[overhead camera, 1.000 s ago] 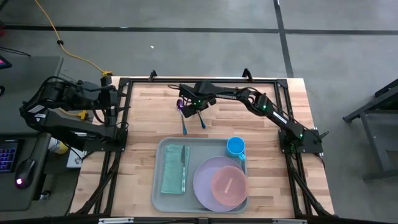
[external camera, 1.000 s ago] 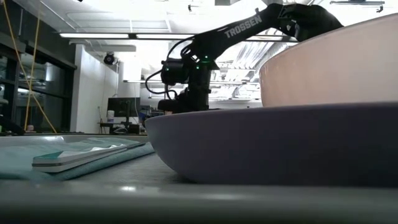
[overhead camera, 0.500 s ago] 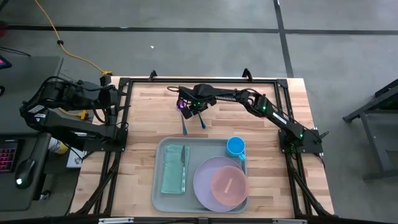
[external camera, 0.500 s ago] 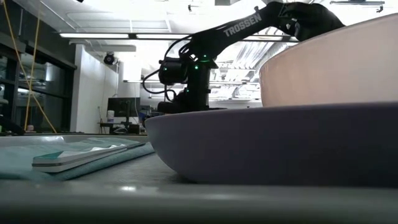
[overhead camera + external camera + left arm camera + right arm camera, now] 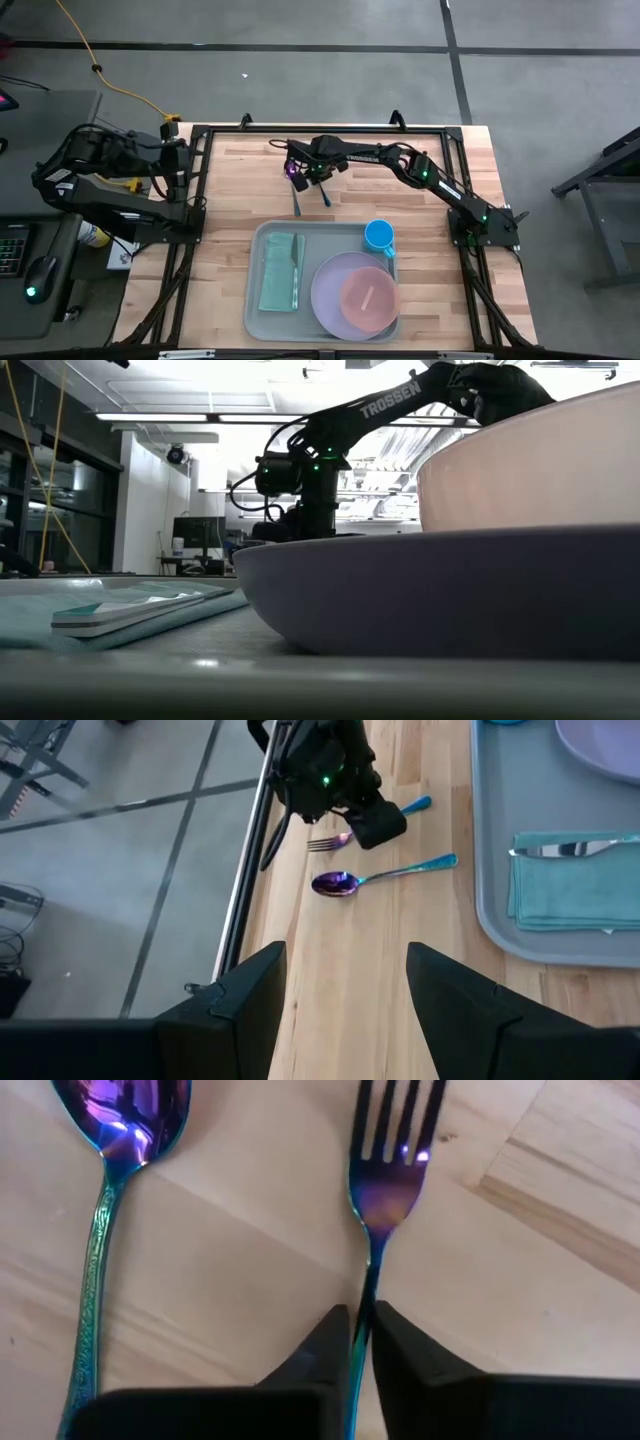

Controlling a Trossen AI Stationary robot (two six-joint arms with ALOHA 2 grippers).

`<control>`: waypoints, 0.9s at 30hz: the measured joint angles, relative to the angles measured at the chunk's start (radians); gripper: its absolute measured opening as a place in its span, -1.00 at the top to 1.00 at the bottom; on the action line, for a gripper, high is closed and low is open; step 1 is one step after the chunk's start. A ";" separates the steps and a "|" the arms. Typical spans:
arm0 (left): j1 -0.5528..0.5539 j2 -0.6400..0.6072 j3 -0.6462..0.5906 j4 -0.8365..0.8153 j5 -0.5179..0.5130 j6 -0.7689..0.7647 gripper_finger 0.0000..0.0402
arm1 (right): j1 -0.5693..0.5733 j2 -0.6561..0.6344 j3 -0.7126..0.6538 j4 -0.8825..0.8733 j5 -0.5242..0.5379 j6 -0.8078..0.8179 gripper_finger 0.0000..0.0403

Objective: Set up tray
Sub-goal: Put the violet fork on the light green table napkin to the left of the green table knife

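One tray (image 5: 254,300), pale grey-blue, rounded corners, raised rim, at the table's 6 o'clock edge; holds teal folded cloth (image 5: 279,272) with knife (image 5: 297,270), lavender plate (image 5: 330,292) bearing pink bowl (image 5: 367,296), blue cup (image 5: 379,236). Right gripper (image 5: 361,1342) clenched on iridescent fork (image 5: 385,1175) at 12 o'clock, beside spoon (image 5: 115,1150). Left gripper (image 5: 343,982) released, at 9 o'clock.

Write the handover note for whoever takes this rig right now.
Right hand: shut on the fork handle, down at the table's far side, beside the spoon.
Left hand: open, parked at the table's left edge.
Done: tray holds the teal cloth with a knife on it, plate, pink bowl, blue cup.
Left: fork and spoon to the tray.
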 joint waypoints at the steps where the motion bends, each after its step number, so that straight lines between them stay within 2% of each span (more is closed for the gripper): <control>1: 0.000 0.000 0.000 -0.003 0.000 0.000 -0.19 | 0.001 0.000 0.000 -0.001 -0.001 0.000 0.92; 3: 0.000 0.000 0.000 -0.009 0.000 0.000 -0.19 | 0.004 0.000 0.000 -0.001 0.000 0.000 0.98; 13: 0.000 0.000 0.000 -0.007 0.000 0.000 -0.19 | 0.010 -0.018 0.000 -0.013 -0.028 0.023 1.00; 27: 0.000 0.000 0.000 -0.032 0.001 0.019 -0.19 | 0.045 -0.235 -0.004 -0.092 -0.002 -0.007 1.00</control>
